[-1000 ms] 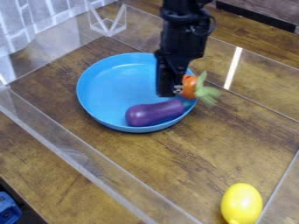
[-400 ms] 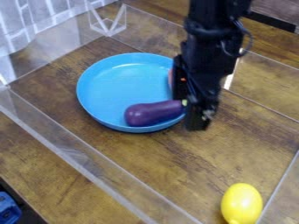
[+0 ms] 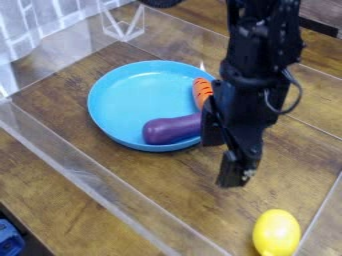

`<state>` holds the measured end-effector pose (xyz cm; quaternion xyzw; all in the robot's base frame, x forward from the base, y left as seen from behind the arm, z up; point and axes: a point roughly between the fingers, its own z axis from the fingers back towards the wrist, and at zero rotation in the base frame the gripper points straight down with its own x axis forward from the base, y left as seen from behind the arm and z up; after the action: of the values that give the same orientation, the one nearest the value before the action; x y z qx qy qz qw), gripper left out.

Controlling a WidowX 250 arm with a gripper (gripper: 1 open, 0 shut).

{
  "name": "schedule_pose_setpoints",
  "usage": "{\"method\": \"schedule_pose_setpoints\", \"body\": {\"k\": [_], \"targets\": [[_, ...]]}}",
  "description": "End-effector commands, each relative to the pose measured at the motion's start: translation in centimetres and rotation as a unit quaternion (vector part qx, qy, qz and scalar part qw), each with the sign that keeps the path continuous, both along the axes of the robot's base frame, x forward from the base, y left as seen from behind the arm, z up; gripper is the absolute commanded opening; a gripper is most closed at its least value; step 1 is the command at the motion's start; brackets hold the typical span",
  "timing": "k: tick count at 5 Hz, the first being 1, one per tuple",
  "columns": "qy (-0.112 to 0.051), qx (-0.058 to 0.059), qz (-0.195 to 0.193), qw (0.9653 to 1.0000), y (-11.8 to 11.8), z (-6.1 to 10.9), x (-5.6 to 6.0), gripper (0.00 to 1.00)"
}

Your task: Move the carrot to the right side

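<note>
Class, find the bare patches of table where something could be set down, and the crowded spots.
Bare wood lies left of the blue bowl, and below it toward the yellow lemon. Crowded: the bowl's right side, with eggplant, carrot and open jaws beside.

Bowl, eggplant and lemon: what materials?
Bowl: likely plastic, smooth satin, even blue color. Eggplant: probably molded plastic, glossy, pale highlight on purple skin. Lemon: plastic or rubber, can't tell which; smooth, uniform yellow with soft sheen.
</note>
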<state>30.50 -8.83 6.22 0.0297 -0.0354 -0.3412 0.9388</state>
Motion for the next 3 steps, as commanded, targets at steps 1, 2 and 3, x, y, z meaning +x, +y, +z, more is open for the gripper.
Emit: {"method": "schedule_pose_setpoints", "body": {"k": [1, 2, 3], "targets": [[-0.027, -0.014, -0.001, 0.9995, -1.14, 1.50, 0.44, 1.00], [-0.027, -0.017, 0.008, 0.9995, -1.43, 2.01, 0.72, 1.00], [-0.027, -0.021, 0.004, 0.9994, -1.82, 1.64, 0.96, 1.00]]}}
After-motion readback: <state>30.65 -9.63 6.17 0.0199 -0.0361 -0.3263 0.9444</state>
